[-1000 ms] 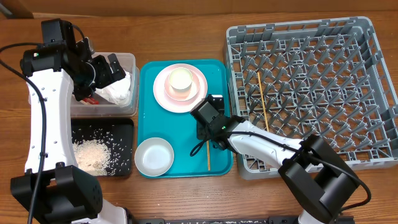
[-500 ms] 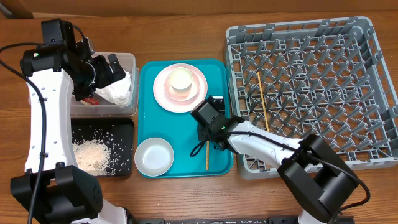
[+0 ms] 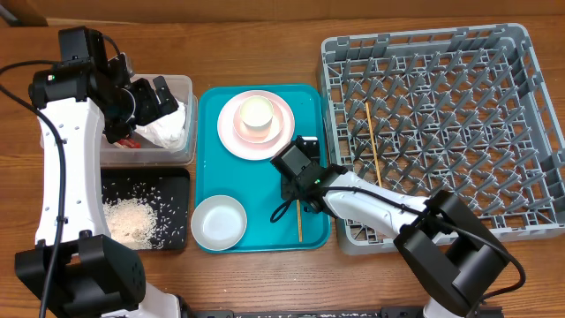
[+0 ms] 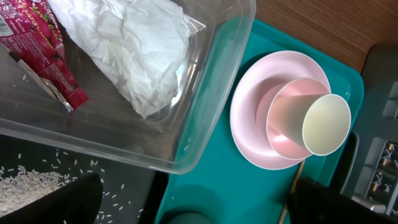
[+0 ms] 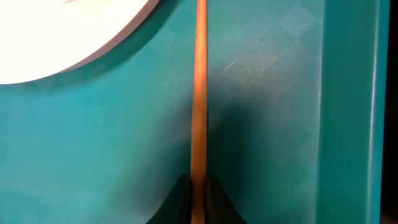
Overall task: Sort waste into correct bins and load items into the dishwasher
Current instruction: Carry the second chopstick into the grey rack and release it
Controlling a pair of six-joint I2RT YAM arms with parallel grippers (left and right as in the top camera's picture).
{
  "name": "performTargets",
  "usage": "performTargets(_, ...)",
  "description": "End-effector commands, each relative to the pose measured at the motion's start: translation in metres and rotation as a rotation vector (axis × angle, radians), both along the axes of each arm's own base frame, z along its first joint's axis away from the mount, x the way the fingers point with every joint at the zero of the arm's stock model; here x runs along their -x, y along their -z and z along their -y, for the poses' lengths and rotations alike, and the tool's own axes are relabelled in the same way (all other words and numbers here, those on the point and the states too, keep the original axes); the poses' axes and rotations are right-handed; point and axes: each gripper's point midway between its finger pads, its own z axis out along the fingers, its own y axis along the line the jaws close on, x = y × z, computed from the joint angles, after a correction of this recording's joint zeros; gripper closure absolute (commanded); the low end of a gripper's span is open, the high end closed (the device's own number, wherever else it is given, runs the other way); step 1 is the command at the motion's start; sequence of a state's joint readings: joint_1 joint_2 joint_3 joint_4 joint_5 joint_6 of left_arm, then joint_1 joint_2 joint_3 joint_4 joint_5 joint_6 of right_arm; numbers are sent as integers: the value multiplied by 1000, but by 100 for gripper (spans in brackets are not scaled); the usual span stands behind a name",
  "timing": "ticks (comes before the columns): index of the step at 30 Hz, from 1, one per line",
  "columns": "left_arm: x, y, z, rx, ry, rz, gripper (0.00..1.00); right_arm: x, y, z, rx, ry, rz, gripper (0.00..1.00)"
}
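My right gripper (image 3: 297, 201) is shut on a wooden chopstick (image 3: 298, 226), low over the teal tray (image 3: 265, 231); the wrist view shows the chopstick (image 5: 198, 87) pinched between the fingertips (image 5: 198, 196). The other chopstick (image 3: 372, 143) lies in the grey dish rack (image 3: 521, 53). The pink plate (image 3: 231, 132) carries a pinkish bowl and a white cup (image 3: 256, 113). A white bowl (image 3: 219, 223) sits at the tray's front. My left gripper (image 3: 152, 95) is open above the clear tub (image 3: 180, 84), which holds the napkin (image 4: 134, 50) and red wrapper (image 4: 43, 56). Rice (image 3: 132, 219) lies in the black tray (image 3: 178, 177).
The wooden table edge runs along the back. The dish rack's near left corner sits close to my right arm (image 3: 380, 205). The teal tray's raised rim (image 5: 348, 106) is just right of the chopstick.
The chopstick's free end has swung slightly right on the teal tray. The left arm has not moved.
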State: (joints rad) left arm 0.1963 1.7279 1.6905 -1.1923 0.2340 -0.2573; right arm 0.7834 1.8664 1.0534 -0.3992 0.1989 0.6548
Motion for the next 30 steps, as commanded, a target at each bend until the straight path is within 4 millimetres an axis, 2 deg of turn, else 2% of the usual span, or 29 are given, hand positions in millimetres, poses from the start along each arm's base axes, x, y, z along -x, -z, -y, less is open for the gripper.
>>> performTargets(1, -2, -8, -1, -17, 16, 26, 0, 0, 10, 5, 35, 9, 2, 92)
performTargets(5, -2, -8, 0, -17, 17, 26, 0, 0, 18, 4, 38, 7, -5, 90)
performTargets(7, -2, -8, -1, -17, 17, 26, 0, -3, 15, 2, 31, 8, 3, 96)
performTargets(9, -2, -8, -1, -17, 17, 27, 0, -9, 7, 0, 35, 15, 22, 96)
performTargets(16, -2, -8, -1, -17, 16, 26, 0, -32, -52, -3, 13, 18, 130, 96)
performTargets(21, -2, -8, -1, -17, 17, 26, 0, -48, -106, -1, -25, -33, 243, 96)
performTargets(22, -2, -8, -1, -17, 17, 26, 0, -53, -123, 6, -24, -54, 283, 96)
performTargets(25, -2, -8, -1, -17, 16, 26, 0, -63, -155, 25, -17, -69, 356, 96)
performTargets(30, -2, -8, -1, -17, 16, 26, 0, -82, -191, 70, 27, -49, 447, 96)
